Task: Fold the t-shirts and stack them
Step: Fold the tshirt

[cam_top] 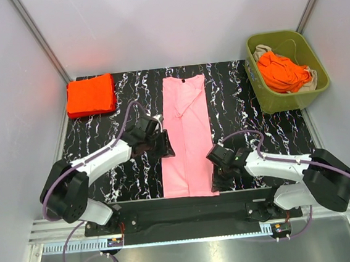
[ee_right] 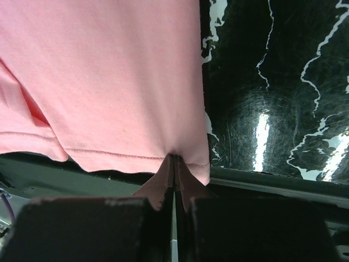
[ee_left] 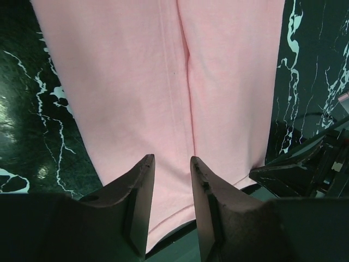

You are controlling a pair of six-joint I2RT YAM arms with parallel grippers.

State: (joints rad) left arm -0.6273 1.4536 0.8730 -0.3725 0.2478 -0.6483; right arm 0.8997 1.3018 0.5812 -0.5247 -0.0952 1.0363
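Your right tool (ee_right: 174, 159) was clamped on the pink shirt (ee_right: 109, 76), near hem; left tool (ee_left: 172, 164) sat part-open over its left edge.

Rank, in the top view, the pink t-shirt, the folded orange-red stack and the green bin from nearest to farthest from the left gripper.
Counting from the left gripper:
1. pink t-shirt, right beside it, in the middle.
2. folded orange-red stack, at the far left corner.
3. green bin, at the far right, beyond the shirt.
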